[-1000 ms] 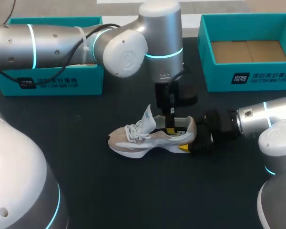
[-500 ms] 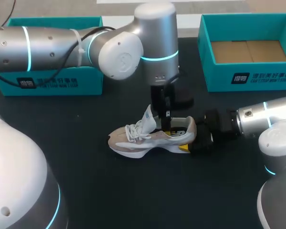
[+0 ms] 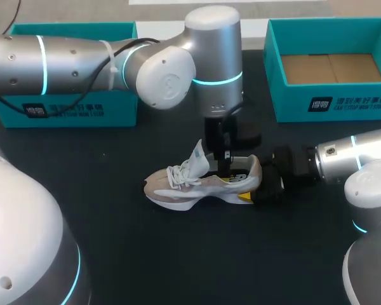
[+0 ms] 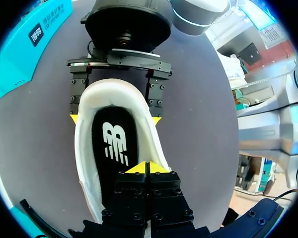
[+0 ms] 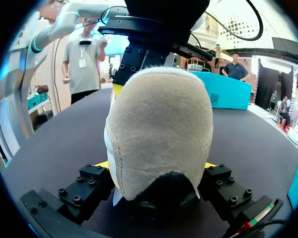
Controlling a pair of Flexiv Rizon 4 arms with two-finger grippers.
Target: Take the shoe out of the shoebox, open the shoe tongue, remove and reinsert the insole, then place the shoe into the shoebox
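Note:
A beige and white shoe [image 3: 190,181] lies on the black table [image 3: 178,254] with its toe to the left and its tongue standing up. My right gripper [image 3: 249,185] is shut on the heel, one finger on each side, as the right wrist view [image 5: 156,166] and the left wrist view [image 4: 115,119] both show. My left gripper [image 3: 226,171] points straight down into the shoe's opening. Its yellow tips [image 4: 146,166] are shut together just over the black insole [image 4: 114,144], which lies flat inside the white collar [image 4: 84,148]. Nothing shows between its fingers.
An open teal shoebox [image 3: 333,101] with a cardboard bottom stands at the back right. A second teal box [image 3: 70,108] stands at the back left, partly behind my left arm. Bare table lies in front of the shoe.
My left arm swung a little to the left and came back, ending over the shoe's opening as before. The shoe and the right arm have not moved.

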